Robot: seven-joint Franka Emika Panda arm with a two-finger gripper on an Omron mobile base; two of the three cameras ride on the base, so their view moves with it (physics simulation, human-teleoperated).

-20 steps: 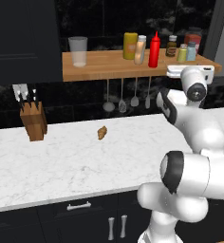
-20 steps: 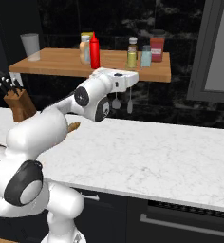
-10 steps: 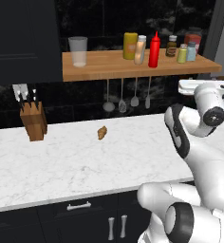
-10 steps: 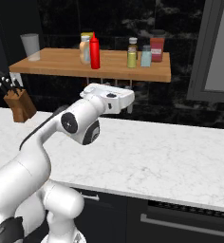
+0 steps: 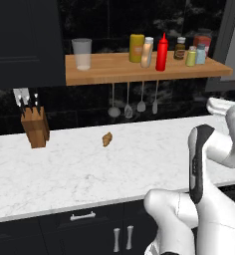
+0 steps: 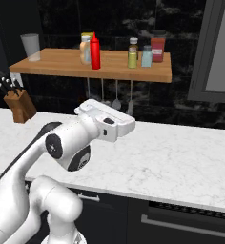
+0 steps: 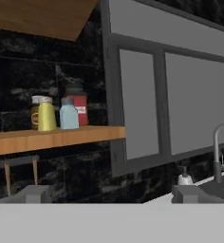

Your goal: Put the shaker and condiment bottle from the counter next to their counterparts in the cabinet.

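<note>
My gripper [image 7: 112,192] stands wide open with nothing between its fingertips [image 7: 35,192], raised to about the level of the wooden shelf [image 5: 114,69] and looking toward that shelf's right end. The shelf is a long light-brown plank fixed to a dark wall above the white marble table [image 5: 89,164]. Near the shelf's right end, the small olive-green shaker [image 5: 190,57] stands upright just beside the pale-blue shaker [image 5: 201,54], with a small dark-brown bottle [image 5: 180,48] and a red-labelled jar [image 5: 203,38] close behind them. Toward the middle of the shelf, the peach-tan condiment bottle [image 5: 147,52] stands upright between the yellow container [image 5: 136,48] and the red squeeze bottle [image 5: 162,52]; whether it touches either I cannot tell. A clear glass [image 5: 81,54] sits alone near the shelf's left end. Kitchen utensils [image 5: 134,102] hang from the shelf's underside. Below the shelf, on the table, a wooden knife block [image 5: 34,128] stands under its left end, and a small brown lump [image 5: 107,139] lies under its middle. Past the shelf's right end are a grey-framed window [image 7: 171,104] and a curved faucet [image 7: 219,147].
</note>
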